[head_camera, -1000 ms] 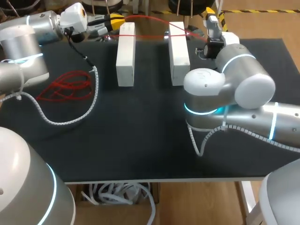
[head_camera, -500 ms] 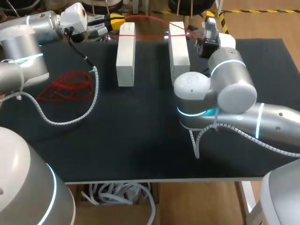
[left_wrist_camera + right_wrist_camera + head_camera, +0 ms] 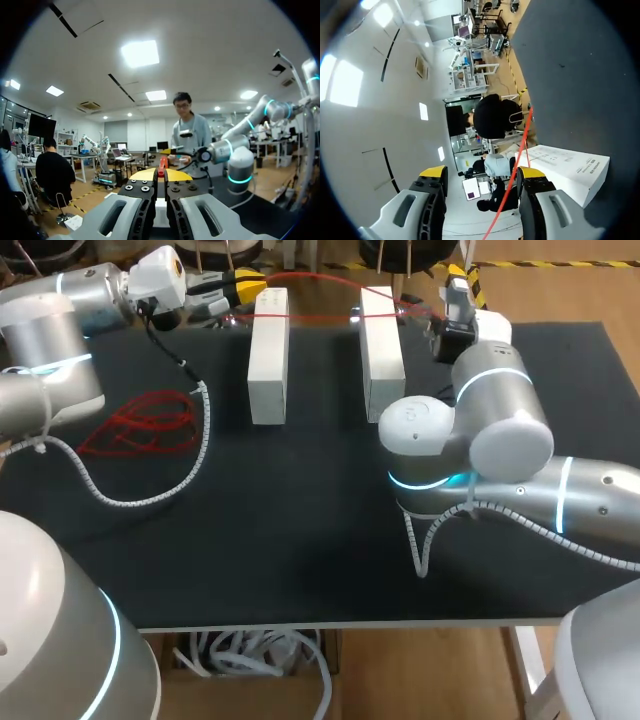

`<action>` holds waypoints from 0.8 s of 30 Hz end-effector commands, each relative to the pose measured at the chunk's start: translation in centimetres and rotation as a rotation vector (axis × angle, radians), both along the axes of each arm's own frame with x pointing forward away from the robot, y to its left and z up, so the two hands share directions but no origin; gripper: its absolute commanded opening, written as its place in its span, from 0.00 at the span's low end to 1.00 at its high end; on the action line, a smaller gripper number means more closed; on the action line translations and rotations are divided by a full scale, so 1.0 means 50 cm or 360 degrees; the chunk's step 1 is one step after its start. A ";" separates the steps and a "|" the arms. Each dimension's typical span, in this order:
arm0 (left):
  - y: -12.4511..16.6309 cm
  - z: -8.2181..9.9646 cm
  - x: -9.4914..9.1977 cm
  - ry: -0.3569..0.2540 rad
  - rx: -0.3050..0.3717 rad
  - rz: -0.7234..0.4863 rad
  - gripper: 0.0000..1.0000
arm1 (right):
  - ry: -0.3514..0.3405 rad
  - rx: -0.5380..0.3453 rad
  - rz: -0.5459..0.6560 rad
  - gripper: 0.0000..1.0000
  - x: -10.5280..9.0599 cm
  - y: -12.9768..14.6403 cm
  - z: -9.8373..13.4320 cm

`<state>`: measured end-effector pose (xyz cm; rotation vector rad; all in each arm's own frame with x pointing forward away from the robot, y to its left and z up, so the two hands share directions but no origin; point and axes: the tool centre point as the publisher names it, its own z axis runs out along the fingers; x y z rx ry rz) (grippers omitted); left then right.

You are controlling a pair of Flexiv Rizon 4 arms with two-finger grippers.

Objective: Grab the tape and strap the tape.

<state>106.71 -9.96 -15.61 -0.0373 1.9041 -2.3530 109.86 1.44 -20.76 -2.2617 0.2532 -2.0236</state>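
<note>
Yellow-tipped, the right gripper (image 3: 482,174) stands spread, with the red tape (image 3: 516,165) passing between its fingers, hard by one and clamped by neither. From above, that tape lies along the 9-to-3 line over two white boxes (image 3: 268,355) at the far edge of the worktop (image 3: 300,540). At its 9 o'clock end the left gripper (image 3: 161,174) pinches it, so the right arm, at the 3 o'clock end, probably has to close next.

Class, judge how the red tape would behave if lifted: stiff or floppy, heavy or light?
Probably floppy: much of the red tape lies in a loose, tangled heap on the table. Likely light: it runs as a thin strand across the two white boxes. Being so thin, it may slip unless pinched firmly.
</note>
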 end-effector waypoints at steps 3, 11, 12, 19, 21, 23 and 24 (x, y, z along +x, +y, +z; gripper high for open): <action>0.000 0.000 -0.001 -0.0001 0.0000 0.0003 0.00 | 0.0010 -0.0009 0.0023 0.58 -0.003 -0.019 0.008; 0.000 0.000 -0.001 -0.0001 0.0000 0.0003 0.00 | 0.0015 -0.0023 0.0039 0.56 -0.010 -0.033 0.010; 0.000 0.000 -0.001 -0.0001 0.0000 0.0003 0.00 | 0.0016 -0.0026 0.0040 0.56 -0.011 -0.035 0.010; 0.000 0.000 -0.001 -0.0001 0.0000 0.0003 0.00 | 0.0019 -0.0044 0.0056 0.46 -0.016 -0.041 0.008; 0.000 0.000 -0.001 -0.0001 0.0000 0.0003 0.00 | 0.0021 -0.0047 0.0059 0.47 -0.017 -0.041 0.008; 0.000 0.000 -0.001 -0.0001 0.0000 0.0003 0.00 | 0.0023 -0.0048 0.0063 0.47 -0.019 -0.041 0.006; 0.000 0.000 -0.001 -0.0001 0.0000 0.0003 0.00 | 0.0025 -0.0049 0.0065 0.47 -0.020 -0.041 0.006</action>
